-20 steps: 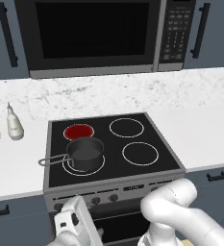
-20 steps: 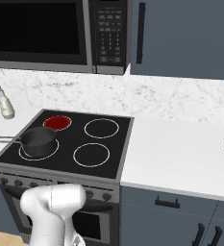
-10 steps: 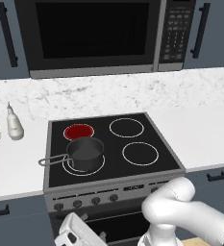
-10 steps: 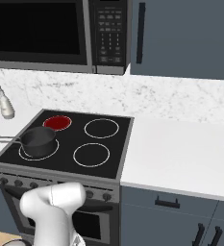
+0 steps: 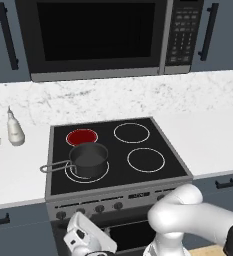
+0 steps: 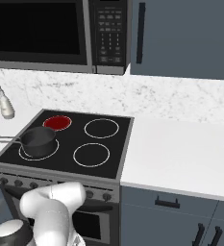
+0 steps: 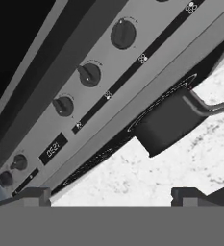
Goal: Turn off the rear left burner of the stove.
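still glowing red, the rear left burner [image 5: 82, 136] sits at the stove's [image 5: 160, 172] far corner, well beyond the jaws, which hang low before the knobs [image 7: 89, 74], spread apart, pinching nothing; saucepan [image 5: 88, 160] between.

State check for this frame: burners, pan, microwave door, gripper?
Rear left burner: glowing red, on.
Other burners: dark, white rings only.
Saucepan: upright on the front left burner, contents unclear.
Microwave: door closed.
Gripper: open, fingertips apart, off the knobs.
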{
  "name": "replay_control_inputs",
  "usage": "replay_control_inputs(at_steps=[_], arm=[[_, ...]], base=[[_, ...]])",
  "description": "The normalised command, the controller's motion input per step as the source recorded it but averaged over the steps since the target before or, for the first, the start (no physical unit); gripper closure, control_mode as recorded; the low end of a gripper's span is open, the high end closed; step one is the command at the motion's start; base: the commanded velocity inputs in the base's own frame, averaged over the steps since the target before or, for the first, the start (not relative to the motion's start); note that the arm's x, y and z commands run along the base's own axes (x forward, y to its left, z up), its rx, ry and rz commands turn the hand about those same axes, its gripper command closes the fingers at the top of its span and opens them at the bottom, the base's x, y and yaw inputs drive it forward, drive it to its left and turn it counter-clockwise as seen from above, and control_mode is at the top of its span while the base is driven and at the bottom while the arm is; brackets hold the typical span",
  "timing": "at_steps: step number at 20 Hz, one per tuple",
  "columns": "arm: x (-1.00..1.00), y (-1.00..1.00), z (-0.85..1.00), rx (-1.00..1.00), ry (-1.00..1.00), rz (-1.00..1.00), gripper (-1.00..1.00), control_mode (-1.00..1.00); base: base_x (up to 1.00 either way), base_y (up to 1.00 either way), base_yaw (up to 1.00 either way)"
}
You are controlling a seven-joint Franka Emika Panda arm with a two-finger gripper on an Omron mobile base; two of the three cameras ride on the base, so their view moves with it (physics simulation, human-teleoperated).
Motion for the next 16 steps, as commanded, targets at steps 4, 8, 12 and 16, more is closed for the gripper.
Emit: replay_control_inputs(at_steps=[4,8,12,16], arm=[[0.39,0.04,-0.29,0.01,-0.05,0.01,-1.0,-1.0],[0.22,0.17,-0.28,0.02,-0.01,0.06,-1.0,-1.0],[0.17,0.36,-0.24,0.02,-0.02,0.06,-1.0,-1.0],[0.15,0.5,-0.27,0.0,-0.01,0.05,-1.0,-1.0]], base=[[0.0,0.0,0.0],[0.0,0.0,0.0],[0.0,0.0,0.0],[0.0,0.0,0.0]])
